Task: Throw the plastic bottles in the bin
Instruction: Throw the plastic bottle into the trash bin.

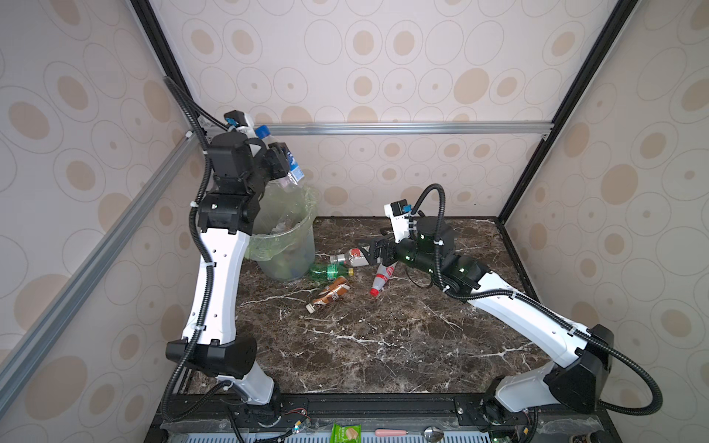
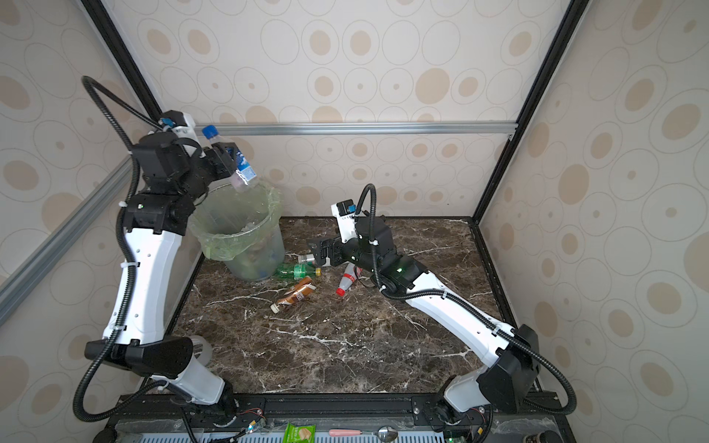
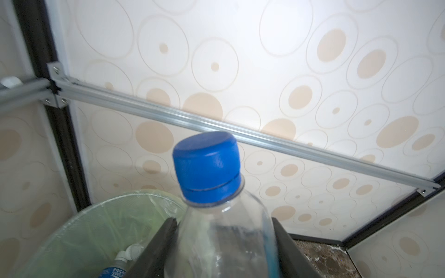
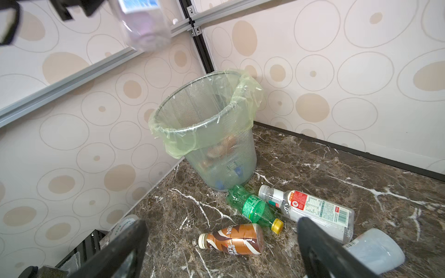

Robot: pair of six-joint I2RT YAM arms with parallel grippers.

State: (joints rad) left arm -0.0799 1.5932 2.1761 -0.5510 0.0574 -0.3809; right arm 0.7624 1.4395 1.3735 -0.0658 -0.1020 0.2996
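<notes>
My left gripper (image 1: pixel 283 160) is shut on a clear plastic bottle (image 1: pixel 294 168) with a blue cap and blue label, held tilted above the bin (image 1: pixel 268 249). In the left wrist view the bottle (image 3: pixel 224 231) fills the gap between both fingers, with the bin (image 3: pixel 79 223) below. My right gripper (image 1: pixel 369 251) hangs open and empty high over the table. On the table lie a green bottle (image 4: pixel 252 207), a brown bottle (image 4: pixel 233 238), a clear red-white labelled bottle (image 4: pixel 310 211) and a red-capped one (image 1: pixel 381 280). The bin (image 4: pixel 192 134) holds several bottles.
The bin stands in the back left corner against patterned walls with aluminium rails (image 1: pixel 383 128). The loose bottles lie close to the bin's base. On the front ledge lie a green packet (image 1: pixel 345 433) and a pink-handled spoon (image 1: pixel 406 433).
</notes>
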